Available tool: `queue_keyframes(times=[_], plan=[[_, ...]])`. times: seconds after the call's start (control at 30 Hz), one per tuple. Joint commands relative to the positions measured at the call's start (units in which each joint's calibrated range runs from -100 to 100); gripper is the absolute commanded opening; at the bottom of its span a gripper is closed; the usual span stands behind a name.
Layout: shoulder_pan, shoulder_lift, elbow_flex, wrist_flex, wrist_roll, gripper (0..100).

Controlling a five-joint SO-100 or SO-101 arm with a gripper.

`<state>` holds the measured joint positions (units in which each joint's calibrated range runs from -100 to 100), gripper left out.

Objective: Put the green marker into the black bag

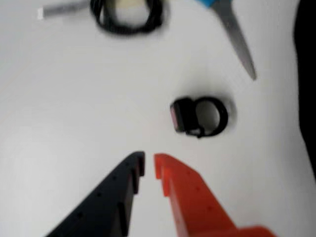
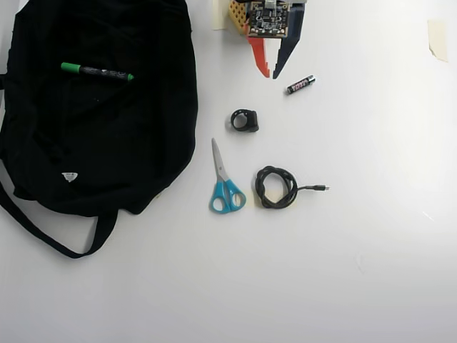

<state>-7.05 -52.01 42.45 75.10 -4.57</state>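
Gripper (image 2: 271,76) hangs empty, tips almost shut, well apart from the green marker (image 2: 96,71) lying on the black bag (image 2: 143,143); probably unpocketed, it could roll off.

scissors (image 2: 226,187), coiled cable (image 2: 277,187), battery (image 2: 300,84), black ring (image 2: 245,120)

black bag (image 2: 143,143), green-capped black marker (image 2: 96,71), blue-handled scissors (image 2: 224,184), orange and black fingers (image 2: 260,58)
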Motion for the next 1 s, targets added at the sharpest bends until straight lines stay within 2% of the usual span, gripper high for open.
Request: queue_keyframes(times=[0.0, 0.57, 0.73, 0.97], plan=[[0.5, -6.5, 5.0, -0.9, 1.2, 2], [-0.1, -34.7, 31.0, -0.9, 1.3, 2], [0.0, -41.2, 36.7, -0.9, 5.8, 2], [0.7, -47.2, 44.3, -0.9, 5.8, 2]])
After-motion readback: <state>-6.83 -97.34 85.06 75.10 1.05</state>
